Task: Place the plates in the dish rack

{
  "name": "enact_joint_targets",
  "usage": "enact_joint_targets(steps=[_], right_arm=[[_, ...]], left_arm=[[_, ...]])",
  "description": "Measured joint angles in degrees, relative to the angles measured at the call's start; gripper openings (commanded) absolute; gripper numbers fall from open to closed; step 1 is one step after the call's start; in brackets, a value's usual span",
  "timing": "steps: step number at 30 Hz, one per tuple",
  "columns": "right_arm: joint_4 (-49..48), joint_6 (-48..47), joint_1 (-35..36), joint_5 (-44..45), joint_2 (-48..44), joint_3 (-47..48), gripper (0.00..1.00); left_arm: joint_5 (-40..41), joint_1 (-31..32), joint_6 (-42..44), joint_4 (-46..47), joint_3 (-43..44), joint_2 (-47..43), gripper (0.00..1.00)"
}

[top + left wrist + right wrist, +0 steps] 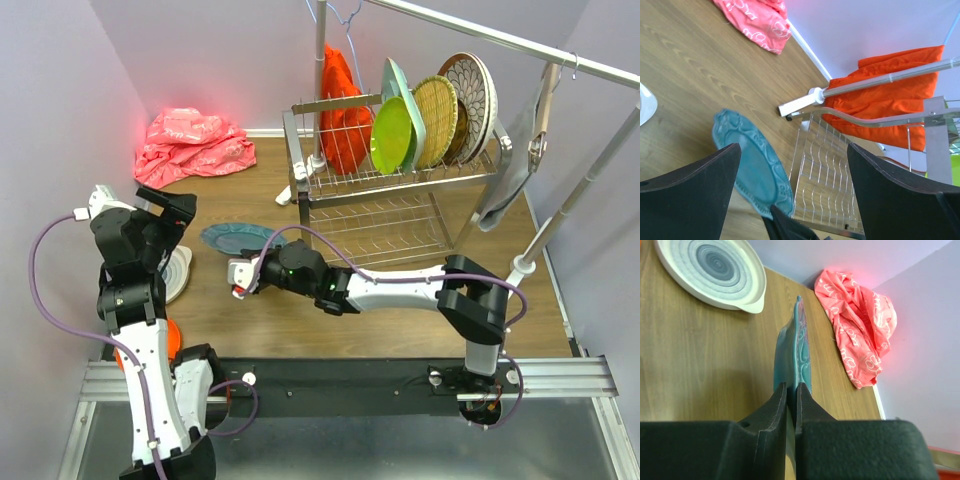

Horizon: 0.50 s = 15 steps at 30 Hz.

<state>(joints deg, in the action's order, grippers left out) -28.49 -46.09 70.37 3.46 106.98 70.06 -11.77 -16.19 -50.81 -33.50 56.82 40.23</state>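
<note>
While the right arm stretches leftward across the worktop in the overhead view, the right gripper meets the near rim of the teal plate, which is held well left of the dish rack. Several dishes already stand in the rack's upper tier. The left gripper hovers close by, spread wide and empty.

From the left wrist, the teal plate shows just beside the rack's lower tier.

From the right wrist, the right gripper is clamped on the teal plate, seen edge-on, with a grey-swirl plate beyond.

This looks like the hand-over step. Next the left gripper likely closes on the plate and the right lets go, before turning it upright and carrying it to a free slot between the tines.
</note>
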Motion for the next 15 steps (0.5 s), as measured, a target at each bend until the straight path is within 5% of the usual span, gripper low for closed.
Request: enact_joint_targets(steps=[15], right_arm=[[-1.9, 1.6, -1.0, -0.2, 2.2, 2.1, 0.0]], left_arm=[[1.2, -0.2, -2.0, -9.3, 3.1, 0.6, 0.97]])
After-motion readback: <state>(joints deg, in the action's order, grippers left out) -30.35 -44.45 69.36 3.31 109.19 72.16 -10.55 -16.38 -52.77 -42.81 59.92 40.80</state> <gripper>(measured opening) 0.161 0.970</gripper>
